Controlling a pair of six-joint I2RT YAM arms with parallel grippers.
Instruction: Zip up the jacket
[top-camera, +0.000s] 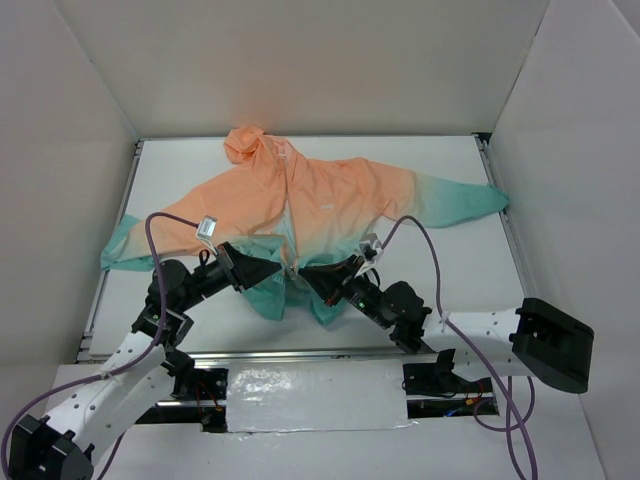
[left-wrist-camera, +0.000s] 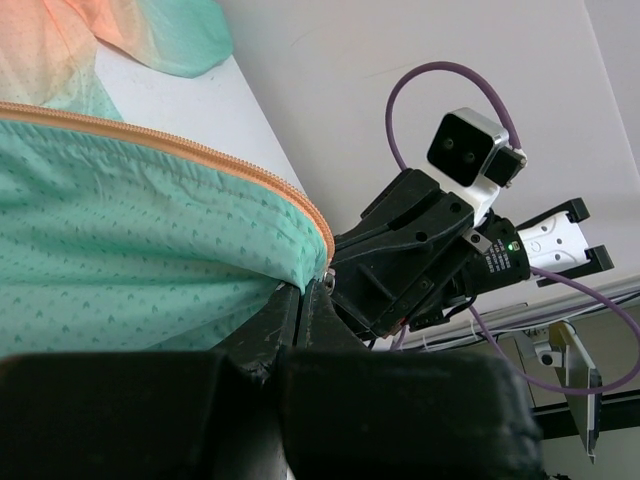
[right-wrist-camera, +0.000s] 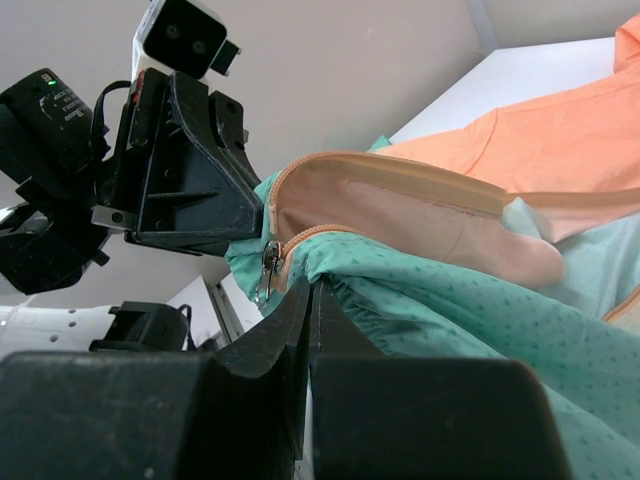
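The jacket (top-camera: 320, 200) lies spread on the white table, peach hood at the far side, teal hem toward the arms. My left gripper (top-camera: 272, 270) is shut on the teal hem of the left front panel, right at the bottom end of the orange zipper tape (left-wrist-camera: 200, 150). In the left wrist view the left gripper (left-wrist-camera: 302, 288) pinches this fabric (left-wrist-camera: 130, 250). My right gripper (top-camera: 312, 280) is shut on the other panel's teal hem (right-wrist-camera: 480, 310). In the right wrist view the right gripper (right-wrist-camera: 311, 286) grips just beside the metal zipper slider (right-wrist-camera: 268, 265). The two grippers face each other closely.
White walls enclose the table (top-camera: 420, 160) on three sides. Metal rails run along its left (top-camera: 110, 280) and right (top-camera: 500, 200) edges. Purple cables (top-camera: 430, 250) loop over both arms. A shiny taped strip (top-camera: 310, 395) lies at the near edge between the bases.
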